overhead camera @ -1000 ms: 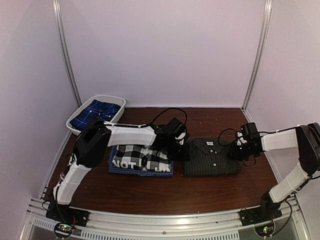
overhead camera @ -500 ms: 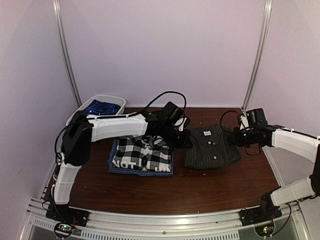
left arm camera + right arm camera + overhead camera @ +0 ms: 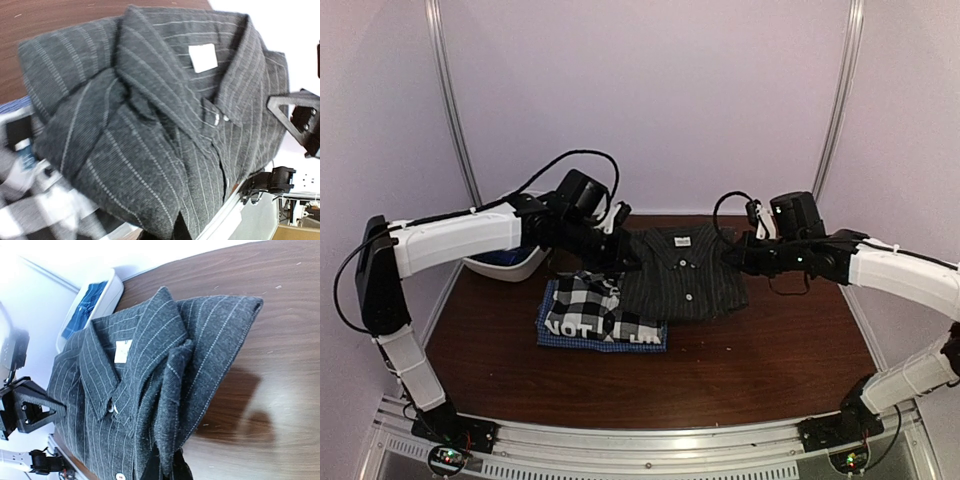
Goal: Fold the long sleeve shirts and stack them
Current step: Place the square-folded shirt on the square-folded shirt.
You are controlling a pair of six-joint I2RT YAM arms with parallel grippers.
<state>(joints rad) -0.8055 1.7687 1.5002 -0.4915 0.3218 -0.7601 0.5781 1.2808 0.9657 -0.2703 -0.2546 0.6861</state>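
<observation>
The folded charcoal pinstriped shirt (image 3: 682, 273) hangs in the air between my two grippers, above the table, its left edge over the stack. My left gripper (image 3: 623, 262) is shut on its left edge, and the shirt fills the left wrist view (image 3: 165, 125). My right gripper (image 3: 735, 256) is shut on its right edge, seen in the right wrist view (image 3: 150, 405). The black-and-white checked shirt (image 3: 595, 312) lies folded on a blue shirt (image 3: 552, 338) at centre left. My fingertips are hidden by cloth.
A white bin (image 3: 512, 263) with blue checked cloth stands at the back left, partly behind my left arm; it also shows in the right wrist view (image 3: 95, 302). Bare brown table (image 3: 760, 360) lies to the right and front.
Both grippers have lifted the pinstriped shirt off the table and carried it left and back, so that it now overlaps the checked stack's right edge.
</observation>
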